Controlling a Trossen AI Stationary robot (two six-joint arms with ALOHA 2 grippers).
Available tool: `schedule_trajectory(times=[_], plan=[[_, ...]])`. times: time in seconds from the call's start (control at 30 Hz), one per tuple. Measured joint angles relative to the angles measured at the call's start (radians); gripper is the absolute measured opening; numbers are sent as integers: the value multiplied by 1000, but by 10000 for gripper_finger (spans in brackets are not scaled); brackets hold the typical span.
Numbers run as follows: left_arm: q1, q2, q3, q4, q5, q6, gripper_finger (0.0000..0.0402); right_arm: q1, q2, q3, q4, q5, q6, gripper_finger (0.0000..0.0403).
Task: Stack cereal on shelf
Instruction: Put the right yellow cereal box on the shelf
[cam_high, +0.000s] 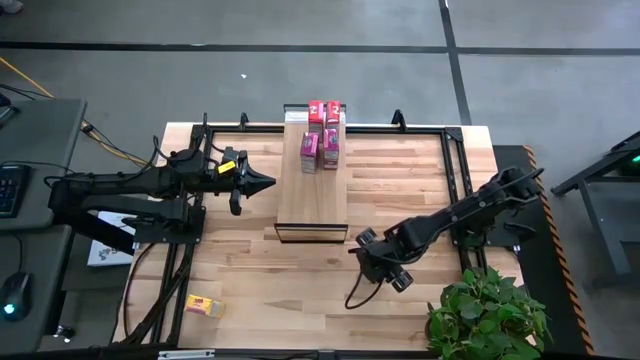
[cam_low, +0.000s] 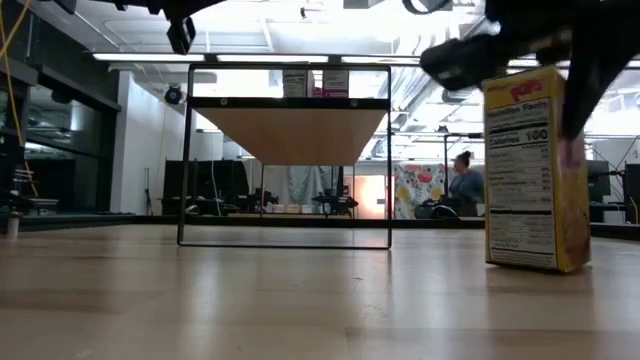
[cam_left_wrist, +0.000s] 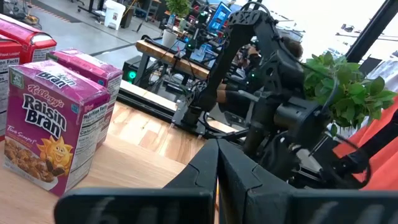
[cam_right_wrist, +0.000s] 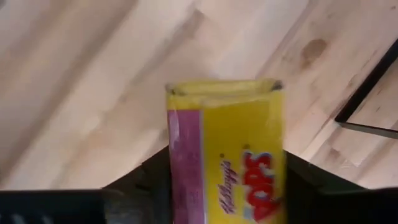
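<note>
The shelf (cam_high: 312, 185) stands mid-table, and its wood-grain top carries two red boxes (cam_high: 324, 110) and two magenta boxes (cam_high: 320, 150) at the far end. The magenta Raisin Bran boxes (cam_left_wrist: 53, 134) also show at the left of the left wrist view. My left gripper (cam_high: 262, 183) is shut and hovers just left of the shelf top, touching nothing. My right gripper (cam_high: 383, 262) is right of the shelf's near end, closing on a yellow cereal box (cam_right_wrist: 227, 155) that stands upright (cam_low: 535, 170). A second yellow box (cam_high: 204, 305) lies flat near the table's near-left corner. My right gripper is closing to pinch the yellow cereal box between its two fingers, one on the pink side panel (cam_right_wrist: 183, 162) and one on the opposite side. The fingers (cam_low: 575, 100) come down from above at a slant and sit around its upper part. The box is upright, its bottom end (cam_low: 525, 265) at the tabletop.
A potted plant (cam_high: 488, 315) sits at the near-right corner, close to my right arm. Dark frame rails (cam_high: 455, 170) run along the table's sides. Bare plank surface (cam_high: 290, 290) lies between the shelf and the near edge. A person (cam_low: 465, 185) sits far behind the table.
</note>
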Motion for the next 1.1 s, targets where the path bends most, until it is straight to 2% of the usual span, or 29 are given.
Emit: schedule_trajectory(times=[0.23,0.33,0.43,0.57,0.63,0.7,0.8,0.9,1.0,1.1], plan=[[0,0,0,0,0,13,0,-1,0,217,-190,-196,132,157],[0,0,0,0,0,27,0,-9,0,348,-211,-227,176,154],[0,0,0,0,0,27,0,-33,-1,478,-194,-142,209,154],[0,0,0,0,0,27,0,-80,-2,618,-183,141,311,154],[0,0,0,0,0,26,0,-116,-2,670,-186,282,422,154],[0,0,0,0,0,26,0,-161,-2,715,-192,365,548,154],[0,0,0,0,0,26,0,-242,-3,754,-218,382,750,154],[0,0,0,1,0,25,0,-320,-2,758,-266,328,925,154],[0,0,0,1,0,25,0,-380,3,748,-312,245,1005,154],[0,0,0,2,0,25,0,-412,17,726,-354,222,1070,154]])
